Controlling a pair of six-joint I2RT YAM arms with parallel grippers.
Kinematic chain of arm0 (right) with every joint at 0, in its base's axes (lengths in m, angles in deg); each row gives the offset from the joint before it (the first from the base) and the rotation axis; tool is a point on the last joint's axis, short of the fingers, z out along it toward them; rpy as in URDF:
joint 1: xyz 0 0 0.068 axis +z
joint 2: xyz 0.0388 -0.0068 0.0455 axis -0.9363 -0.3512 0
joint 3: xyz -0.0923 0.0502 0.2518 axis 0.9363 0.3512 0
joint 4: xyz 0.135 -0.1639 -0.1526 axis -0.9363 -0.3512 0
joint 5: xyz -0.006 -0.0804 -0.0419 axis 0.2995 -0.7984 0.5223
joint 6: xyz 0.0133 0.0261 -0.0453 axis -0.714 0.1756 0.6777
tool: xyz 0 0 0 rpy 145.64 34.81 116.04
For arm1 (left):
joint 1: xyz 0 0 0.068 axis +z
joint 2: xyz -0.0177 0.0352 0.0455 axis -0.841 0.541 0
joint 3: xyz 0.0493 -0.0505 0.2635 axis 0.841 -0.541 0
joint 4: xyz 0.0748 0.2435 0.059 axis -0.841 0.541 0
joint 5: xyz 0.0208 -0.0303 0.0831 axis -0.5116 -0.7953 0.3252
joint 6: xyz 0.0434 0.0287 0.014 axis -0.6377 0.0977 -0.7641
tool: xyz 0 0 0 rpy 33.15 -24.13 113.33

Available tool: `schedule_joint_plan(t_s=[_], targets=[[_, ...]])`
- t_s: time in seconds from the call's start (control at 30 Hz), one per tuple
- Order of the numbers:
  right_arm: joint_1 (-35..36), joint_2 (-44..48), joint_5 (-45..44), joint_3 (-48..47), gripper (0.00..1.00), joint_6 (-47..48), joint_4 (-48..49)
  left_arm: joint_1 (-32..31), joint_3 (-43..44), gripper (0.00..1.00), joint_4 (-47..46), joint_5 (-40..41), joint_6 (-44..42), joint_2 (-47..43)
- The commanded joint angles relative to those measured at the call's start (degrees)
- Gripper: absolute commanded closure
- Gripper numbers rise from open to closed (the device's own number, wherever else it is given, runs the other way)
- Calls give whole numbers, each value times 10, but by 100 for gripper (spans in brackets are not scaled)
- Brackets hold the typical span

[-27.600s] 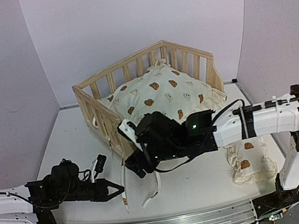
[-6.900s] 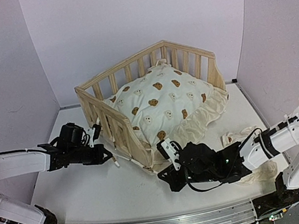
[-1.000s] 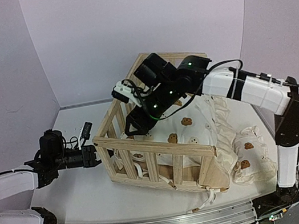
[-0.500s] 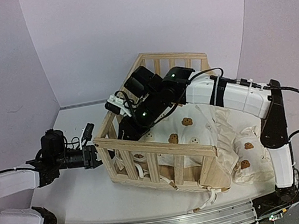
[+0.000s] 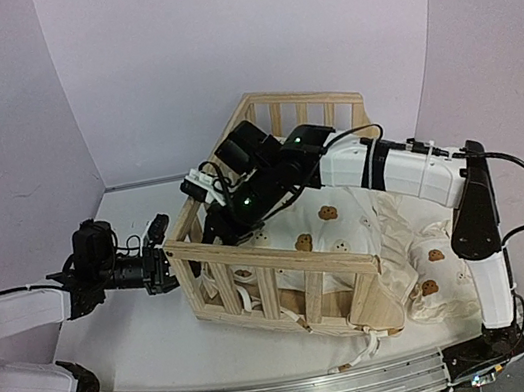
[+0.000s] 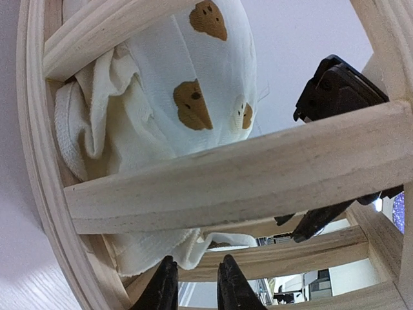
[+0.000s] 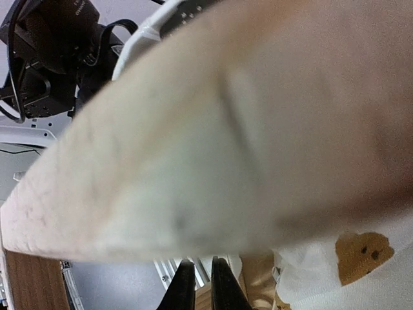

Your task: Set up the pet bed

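Note:
The pet bed (image 5: 273,260), a pale wooden frame with slatted rails, stands mid-table with a rail facing me. The cream bear-print cushion (image 5: 332,219) lies inside and spills over the right side. My right gripper (image 5: 216,233) reaches down inside the bed's left corner. In the right wrist view its tips (image 7: 204,274) are almost together with nothing seen between them, under a blurred rail (image 7: 226,129). My left gripper (image 5: 165,266) is just outside the left rail. Its jaws (image 6: 198,278) stand narrowly apart, with a tip of cushion fabric (image 6: 187,248) hanging just above them behind a slat (image 6: 258,174).
The small bear-print pillow (image 5: 436,272) lies on the table right of the bed, beside the right arm's upright link (image 5: 479,219). A white tie (image 5: 365,348) trails at the bed's front right corner. Walls stand close behind and on both sides.
My right gripper has moved left into the bed's left corner and its fingers have closed. My left gripper has edged toward the rail and opened a little.

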Motion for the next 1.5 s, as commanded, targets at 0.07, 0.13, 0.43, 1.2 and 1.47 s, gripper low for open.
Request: schedule_joint_plan(t_s=[0.07,0.13,0.43,1.2,1.47], targets=[[0,-36,-3,13,90,-35,15,-5,57,77,-19,-101,-17,46],[0,-39,-9,15,90,-38,18,-5,62,78,-20,-101,-14,62],[-1,-29,-23,27,90,-40,32,-6,50,72,-19,-70,-14,83],[-24,36,36,128,89,3,68,-10,150,100,275,75,-217,62],[-23,13,85,142,87,-8,115,-9,198,100,385,120,-321,41]])
